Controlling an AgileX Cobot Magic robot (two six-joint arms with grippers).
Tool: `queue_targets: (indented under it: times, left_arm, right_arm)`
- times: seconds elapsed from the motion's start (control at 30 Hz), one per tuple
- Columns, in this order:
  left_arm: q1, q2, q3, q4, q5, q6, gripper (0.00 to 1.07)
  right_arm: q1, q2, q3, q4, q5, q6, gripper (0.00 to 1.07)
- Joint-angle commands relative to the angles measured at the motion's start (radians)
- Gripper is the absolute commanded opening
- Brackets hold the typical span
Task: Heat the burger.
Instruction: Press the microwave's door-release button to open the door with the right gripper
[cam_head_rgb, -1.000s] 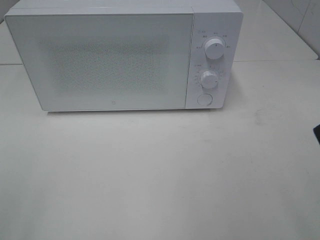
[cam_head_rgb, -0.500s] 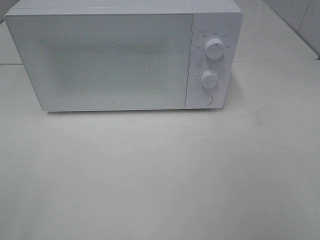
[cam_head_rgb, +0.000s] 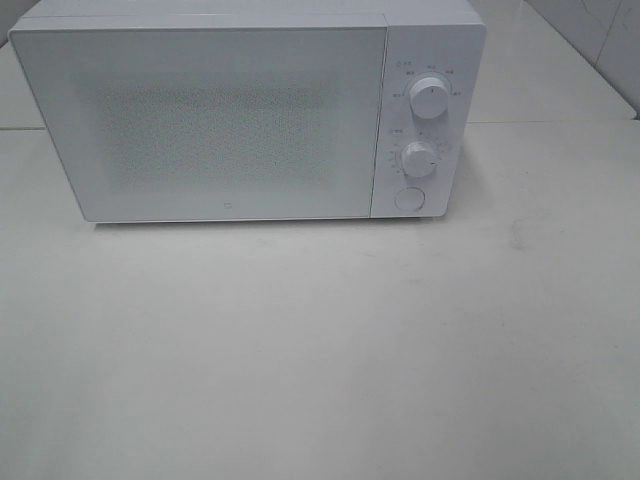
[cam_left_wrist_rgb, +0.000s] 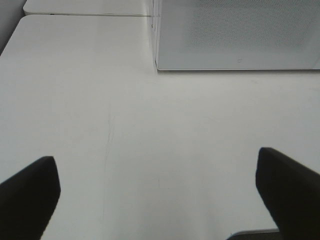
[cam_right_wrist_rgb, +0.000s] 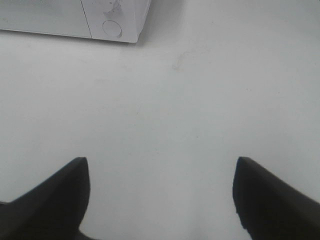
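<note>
A big white box-shaped microwave oven (cam_head_rgb: 230, 120) sits at the back of a flat white table (cam_head_rgb: 320, 350). Its wide pale door (cam_head_rgb: 200, 125), with a dotted patch in the middle, is shut flat against the front. On the panel to the right of the door there is a round white upper knob (cam_head_rgb: 429, 98). A round white lower knob (cam_head_rgb: 418, 159) sits just under it, and a round white push button (cam_head_rgb: 408, 198) sits under that. A small grey smudge (cam_head_rgb: 517, 232) marks the table a little to the right of the microwave's front. The black left gripper (cam_left_wrist_rgb: 155, 160) hangs over the table, out in front of the microwave's left front corner (cam_left_wrist_rgb: 235, 35). Its two dark fingers (cam_left_wrist_rgb: 30, 195) stand wide apart and there is nothing between them, only white table. The black right gripper (cam_right_wrist_rgb: 160, 162) hangs over the table in front of the microwave's right corner, where the push button (cam_right_wrist_rgb: 112, 28) shows. Its fingers (cam_right_wrist_rgb: 55, 200) are spread wide too, and they hold nothing. Neither gripper shows from the high camera. The burger cannot be seen in any view, and the shut door hides the inside of the microwave, so I cannot tell where the burger is.
</note>
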Motion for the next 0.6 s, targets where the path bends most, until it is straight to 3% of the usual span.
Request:
queue_targets:
  times: [0.03,0.17,0.6]
  left_arm:
    - [0.002,-0.017,0.001,-0.003,-0.011,-0.001,1.00]
    - [0.002,-0.017,0.001,-0.003,-0.011,-0.001,1.00]
    - [0.002,-0.014,0.001,-0.001,-0.011,-0.001,1.00]
  right_arm:
    - [-0.007,-0.044,0.002,0.000,-0.007,-0.009,0.76]
    - [-0.007,-0.138,0.002,0.000,-0.007,-0.009,0.76]
    - [-0.007,-0.135,0.002,-0.005,-0.007,-0.007,0.76]
